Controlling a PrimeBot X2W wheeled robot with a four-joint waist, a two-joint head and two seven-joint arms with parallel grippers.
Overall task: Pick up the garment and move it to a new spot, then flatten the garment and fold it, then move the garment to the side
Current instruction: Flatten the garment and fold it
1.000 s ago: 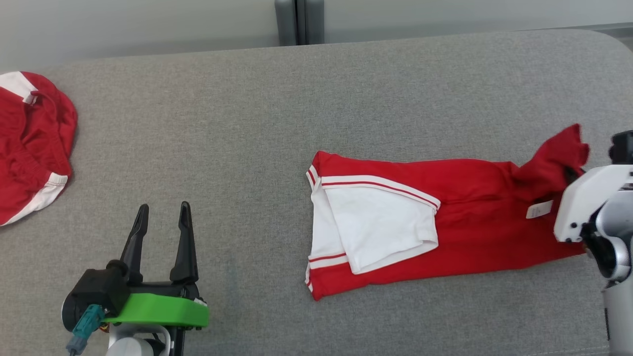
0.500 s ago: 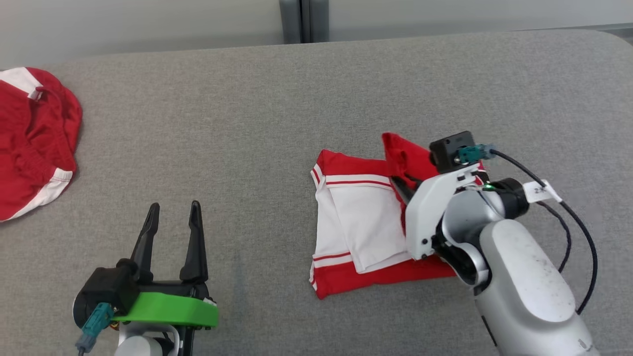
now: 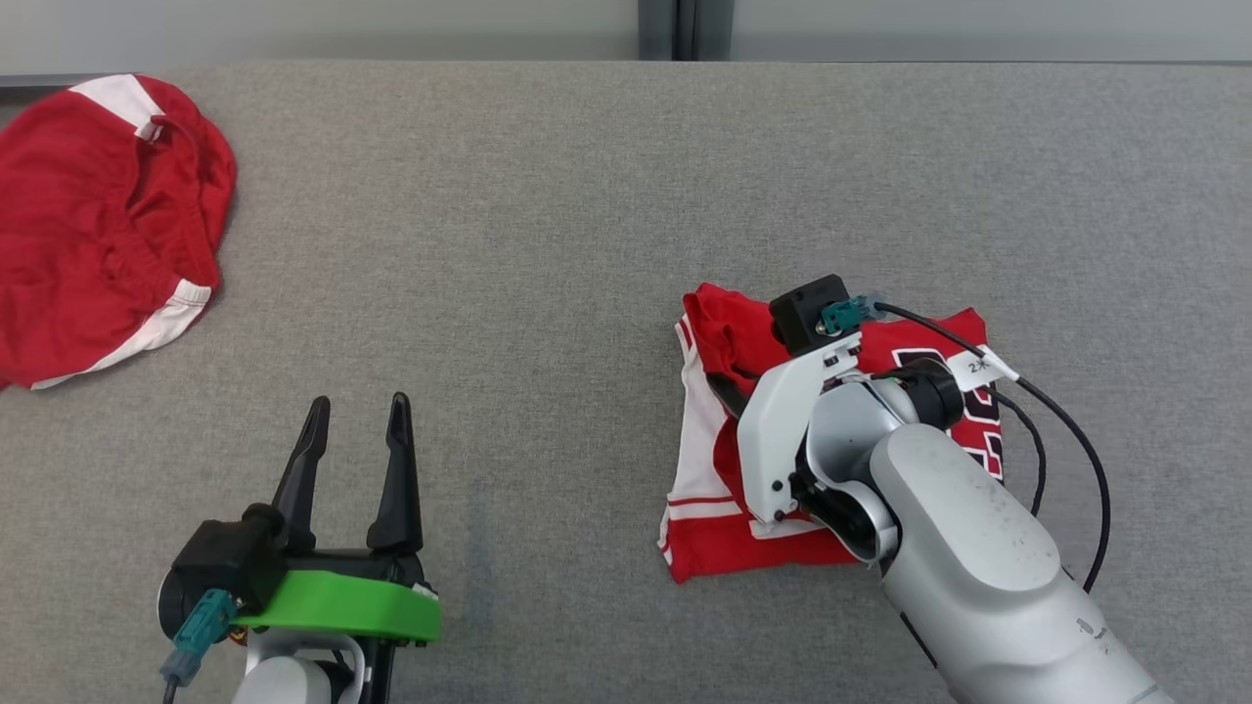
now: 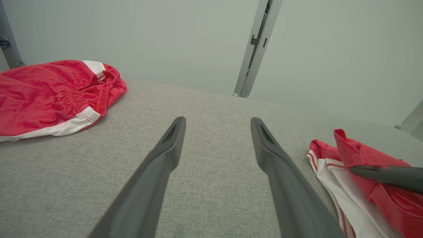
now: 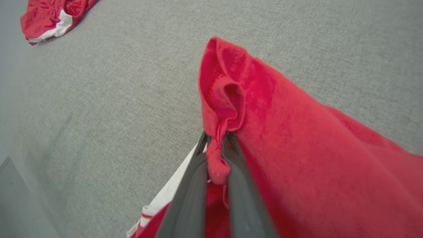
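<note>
- Garment [image 3: 724,559] lies half-folded on the tabletop [image 3: 548,244], right of centre.
- Right tool [image 5: 214,140] clamped on a bunched red edge; left tool [image 3: 357,416] apart, idle.
- Soft, light, limp cloth: likely best gripped at hems or corners.

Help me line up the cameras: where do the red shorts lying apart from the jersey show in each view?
Head view: red shorts at the upper left edge.
Left wrist view: red shorts at the left, beyond the left gripper.
Right wrist view: red shorts in the top left corner.
Shared landmark: the jersey clamped by the right gripper.
</note>
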